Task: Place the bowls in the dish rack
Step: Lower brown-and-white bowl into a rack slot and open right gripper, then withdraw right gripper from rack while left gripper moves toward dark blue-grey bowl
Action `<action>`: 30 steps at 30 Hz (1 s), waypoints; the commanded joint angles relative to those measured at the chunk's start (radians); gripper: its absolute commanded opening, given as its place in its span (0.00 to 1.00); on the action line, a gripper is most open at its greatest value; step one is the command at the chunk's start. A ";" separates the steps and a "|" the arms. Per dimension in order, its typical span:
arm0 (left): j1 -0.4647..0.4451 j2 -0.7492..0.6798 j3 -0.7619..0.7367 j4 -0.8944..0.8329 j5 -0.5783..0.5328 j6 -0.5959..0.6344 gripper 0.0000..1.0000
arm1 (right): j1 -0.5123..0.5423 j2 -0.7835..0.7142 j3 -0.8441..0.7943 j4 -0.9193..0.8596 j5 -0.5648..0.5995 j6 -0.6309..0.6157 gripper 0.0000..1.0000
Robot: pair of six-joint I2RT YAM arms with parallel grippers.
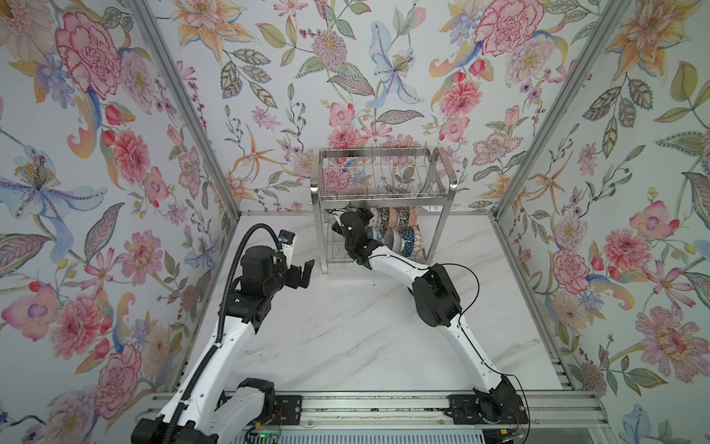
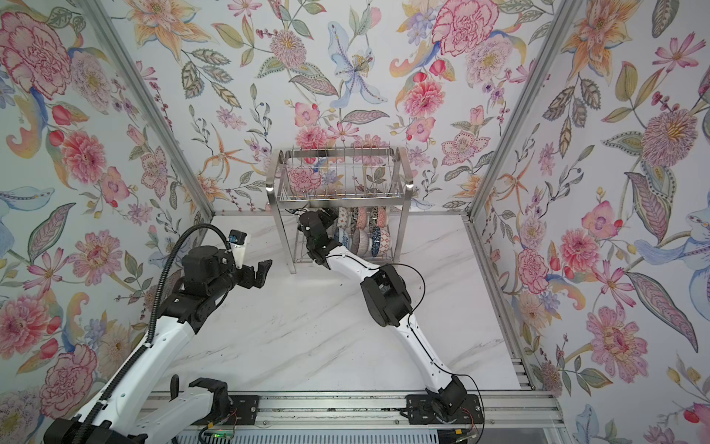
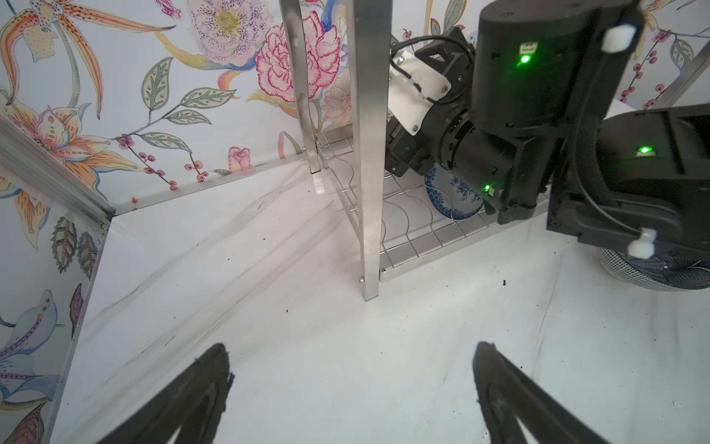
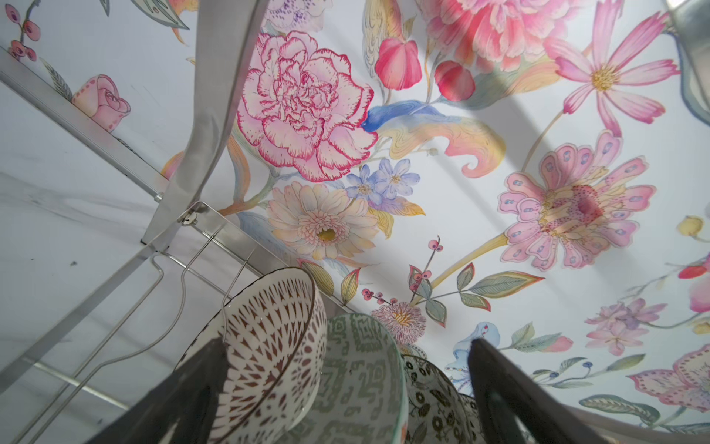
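- Floral wallpaper (image 1: 269, 77) covers the walls in both top views, closing in a white marble-look table (image 1: 345, 338).
- At the table's far edge stands the two-tier shiny steel wire dish rack (image 1: 384, 198) (image 2: 338, 198).
- Small round patterned ceramic bowls (image 1: 399, 232) (image 2: 363, 238) stand on edge in two rows in its lower tier, toward the right side.
- The black right gripper (image 1: 361, 217) (image 2: 322, 217) reaches into that lower tier, just beside the bowls. These views do not show how its jaws stand.
- The black left gripper (image 1: 307, 273) (image 2: 263, 271) hovers over the table left of the rack, apart from it, jaws spread and empty.
- In the left wrist view, the left gripper (image 3: 351, 384) shows its jaws spread wide above bare table (image 3: 307, 315).
- A flat steel band leg (image 3: 369, 153) of the rack stands upright ahead.
- Behind it, a blue-and-white floral bowl (image 3: 451, 200) stands on edge on the wavy wires, partly hidden by the black-and-white right arm (image 3: 518, 96).
- A grey mesh-patterned bowl (image 3: 645, 273) shows under that arm. What it rests on cannot be told.
- In the right wrist view, the right gripper (image 4: 338, 384) has its jaws spread wide.
- Between them, on edge and close together, stand a brown-and-white triangle-patterned bowl (image 4: 269, 334), a green-and-white geometric bowl (image 4: 357, 365) and a black-and-cream bowl (image 4: 426, 384).
- Whether either jaw touches a bowl cannot be told.
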 commanded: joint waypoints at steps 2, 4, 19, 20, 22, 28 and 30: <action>0.011 -0.015 -0.016 0.017 0.012 -0.012 0.99 | -0.001 -0.097 -0.106 -0.009 -0.051 0.065 0.99; 0.011 -0.016 -0.014 0.015 0.011 -0.011 0.99 | 0.000 -0.136 -0.171 0.012 -0.059 0.066 0.99; 0.007 -0.020 0.004 -0.009 -0.017 -0.011 0.99 | 0.053 -0.511 -0.732 0.213 -0.158 0.074 0.99; 0.005 -0.025 0.006 -0.012 -0.021 -0.014 0.99 | 0.059 -0.540 -0.770 0.217 -0.167 0.076 0.99; -0.003 -0.030 0.014 -0.022 -0.031 -0.020 0.99 | 0.067 -0.596 -0.834 0.209 -0.181 0.088 0.99; -0.077 -0.017 0.049 -0.067 -0.099 -0.037 0.99 | 0.064 -0.792 -0.977 0.057 -0.232 0.221 0.99; -0.119 -0.006 0.067 -0.084 -0.131 -0.041 0.99 | 0.052 -0.860 -0.999 -0.050 -0.267 0.296 0.99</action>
